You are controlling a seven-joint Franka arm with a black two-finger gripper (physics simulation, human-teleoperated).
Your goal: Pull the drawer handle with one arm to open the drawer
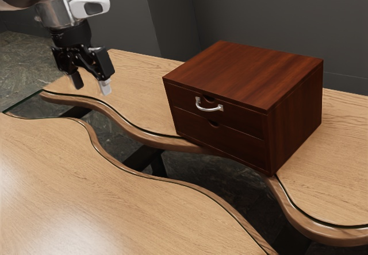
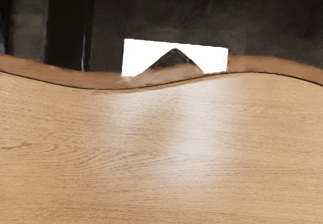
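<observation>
A dark red wooden cabinet (image 1: pixel 247 103) with two drawers stands on the table at the exterior view's right. Its upper drawer (image 1: pixel 221 110) carries a silver handle (image 1: pixel 207 106) and sits flush with the cabinet front; the lower drawer (image 1: pixel 218 134) is flush too. My gripper (image 1: pixel 91 84) hangs well to the left of the cabinet, above the table's left end, fingers pointing down and open with nothing between them. The wrist view looks down on bare tabletop (image 2: pixel 161 153) and its wavy edge.
The wooden table (image 1: pixel 138 94) has a curved edge, and a second wavy tabletop (image 1: pixel 86 197) lies in the foreground, with a dark gap (image 1: pixel 144 157) between them. Dark grey walls stand behind. Open table surface lies between my gripper and the cabinet.
</observation>
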